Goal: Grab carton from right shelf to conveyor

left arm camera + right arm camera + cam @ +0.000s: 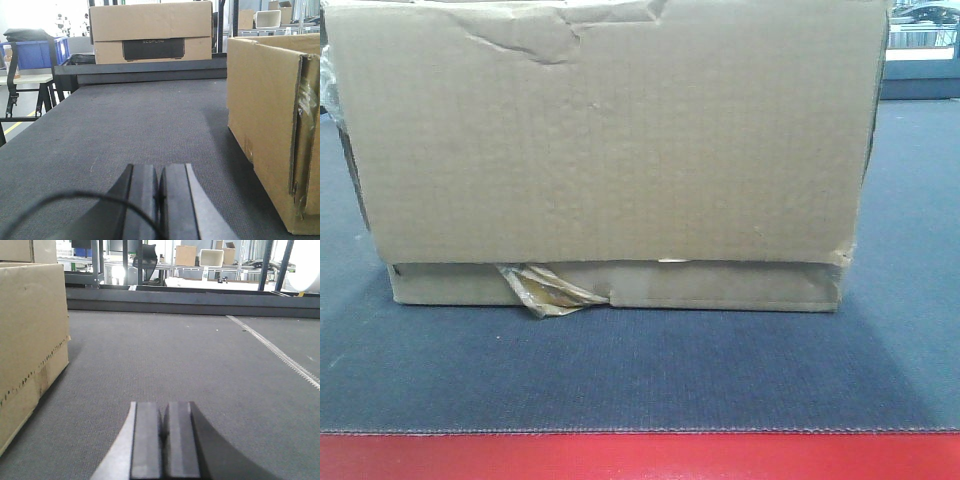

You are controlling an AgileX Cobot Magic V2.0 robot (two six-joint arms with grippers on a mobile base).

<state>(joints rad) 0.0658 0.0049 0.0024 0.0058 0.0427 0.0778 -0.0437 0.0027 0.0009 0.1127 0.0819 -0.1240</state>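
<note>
At the bottom middle of the left wrist view, our black left gripper (159, 197) has its two flat pads pressed together. Our black right gripper (164, 437) sits at the bottom middle of its view, pads pressed together too.

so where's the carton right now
The carton sits flat on the conveyor, just behind its red border in the front view, between the two shut sets of fingers: left, right.
</note>
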